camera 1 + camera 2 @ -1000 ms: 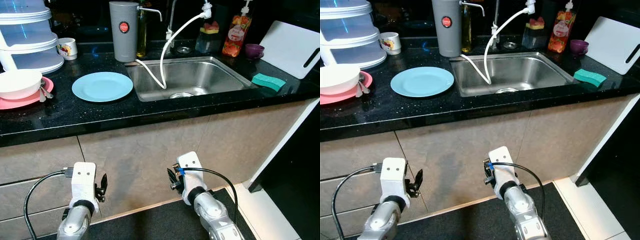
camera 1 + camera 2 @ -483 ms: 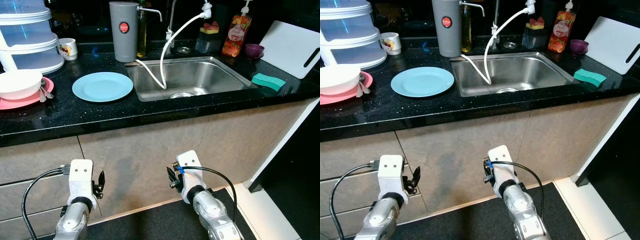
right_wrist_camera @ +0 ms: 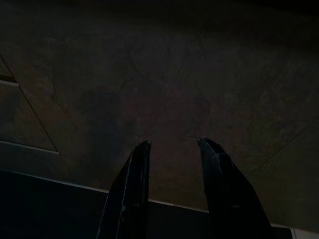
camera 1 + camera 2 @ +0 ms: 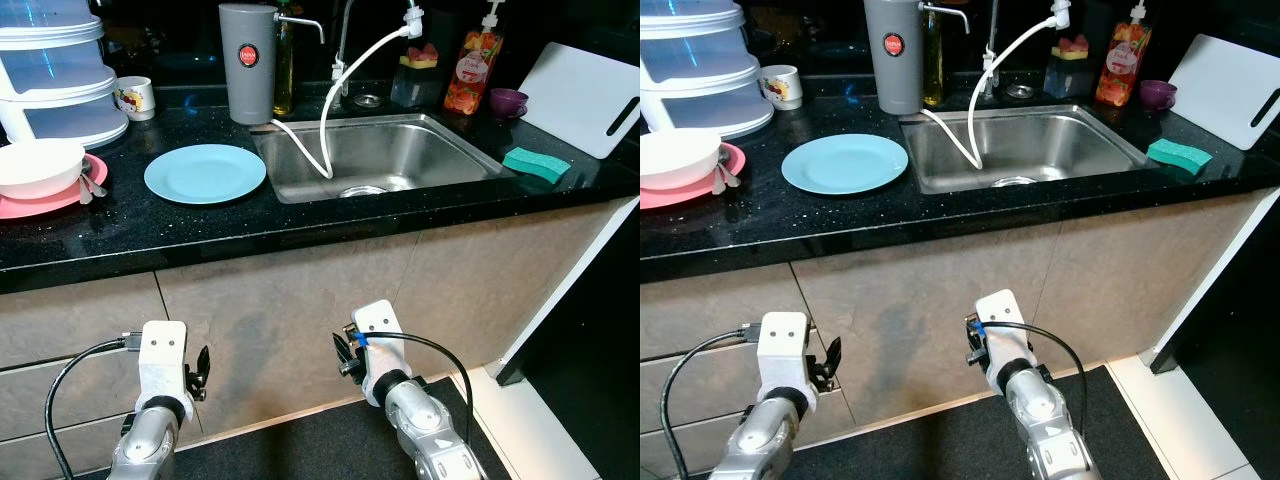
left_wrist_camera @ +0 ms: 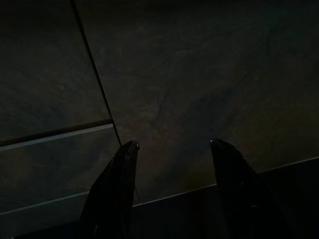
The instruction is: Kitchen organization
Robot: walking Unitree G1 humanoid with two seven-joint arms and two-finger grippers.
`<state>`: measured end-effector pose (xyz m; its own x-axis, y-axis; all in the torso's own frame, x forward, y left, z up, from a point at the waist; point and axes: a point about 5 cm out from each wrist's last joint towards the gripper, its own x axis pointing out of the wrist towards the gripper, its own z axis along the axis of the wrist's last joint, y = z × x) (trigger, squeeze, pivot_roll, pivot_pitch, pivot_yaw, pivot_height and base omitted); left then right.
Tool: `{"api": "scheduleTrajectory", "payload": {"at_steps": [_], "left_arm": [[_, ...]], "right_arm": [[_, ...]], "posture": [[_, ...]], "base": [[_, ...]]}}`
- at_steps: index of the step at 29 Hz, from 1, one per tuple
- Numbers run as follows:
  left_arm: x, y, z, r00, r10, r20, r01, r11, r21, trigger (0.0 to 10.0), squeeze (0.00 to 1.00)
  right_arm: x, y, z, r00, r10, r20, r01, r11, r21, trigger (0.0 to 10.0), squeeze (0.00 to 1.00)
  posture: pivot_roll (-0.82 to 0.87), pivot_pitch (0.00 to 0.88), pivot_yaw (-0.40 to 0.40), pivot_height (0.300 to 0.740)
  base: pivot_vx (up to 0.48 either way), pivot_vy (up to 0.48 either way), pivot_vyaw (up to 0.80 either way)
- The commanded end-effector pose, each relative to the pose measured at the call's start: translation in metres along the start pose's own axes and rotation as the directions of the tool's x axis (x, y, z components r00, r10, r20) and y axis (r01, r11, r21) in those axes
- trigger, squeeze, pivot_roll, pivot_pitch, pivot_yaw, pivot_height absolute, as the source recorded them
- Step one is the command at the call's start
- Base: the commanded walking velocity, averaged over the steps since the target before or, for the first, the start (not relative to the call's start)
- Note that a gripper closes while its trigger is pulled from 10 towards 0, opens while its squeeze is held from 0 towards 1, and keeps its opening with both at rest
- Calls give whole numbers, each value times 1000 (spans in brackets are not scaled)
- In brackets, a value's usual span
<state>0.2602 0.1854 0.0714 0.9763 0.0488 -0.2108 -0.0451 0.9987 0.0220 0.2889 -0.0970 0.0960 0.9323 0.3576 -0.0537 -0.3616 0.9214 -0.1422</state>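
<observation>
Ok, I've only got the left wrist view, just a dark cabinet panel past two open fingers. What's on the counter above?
Observer: A blue plate lies flat on the black counter, just left of the sink.
Operator: Anything going into the sink?
Observer: A white hose curves down from the tap and hangs into it.
Operator: And the right gripper?
Observer: The right gripper hangs low in front of the cabinet, below the counter, fingers apart and holding nothing.
</observation>
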Motion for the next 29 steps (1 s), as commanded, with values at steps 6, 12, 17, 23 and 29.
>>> {"api": "scheduleTrajectory", "payload": {"at_steps": [6,12,17,23,29], "left_arm": [[-2,-2,-7,1000,-12,-27,12,1000,-11,10000,0],[-2,-4,-7,999,-27,-27,26,1000,-3,10000,0],[-2,-3,-8,999,-19,-30,19,1000,-5,10000,0],[-2,-4,-10,999,-18,-42,18,1000,9,10000,0],[-3,-3,-11,999,-13,-48,13,1000,14,10000,0]], "right_arm": [[-3,-2,-6,999,-12,-32,12,1000,5,10000,0],[-4,-2,-8,999,-12,-34,12,1000,-2,10000,0],[-4,-2,-8,999,-13,-35,13,1000,-3,10000,0],[-5,-1,-9,999,-14,-37,14,1000,-7,10000,0],[-6,0,-10,999,-16,-39,16,1000,-10,10000,0]], "posture": [[-22,53,-10,740],[-28,46,-11,740],[-27,43,-10,740],[-32,27,-8,740],[-32,20,-8,740]], "base": [[0,0,0],[0,0,0],[0,0,0],[0,-240,0],[0,0,0]]}}
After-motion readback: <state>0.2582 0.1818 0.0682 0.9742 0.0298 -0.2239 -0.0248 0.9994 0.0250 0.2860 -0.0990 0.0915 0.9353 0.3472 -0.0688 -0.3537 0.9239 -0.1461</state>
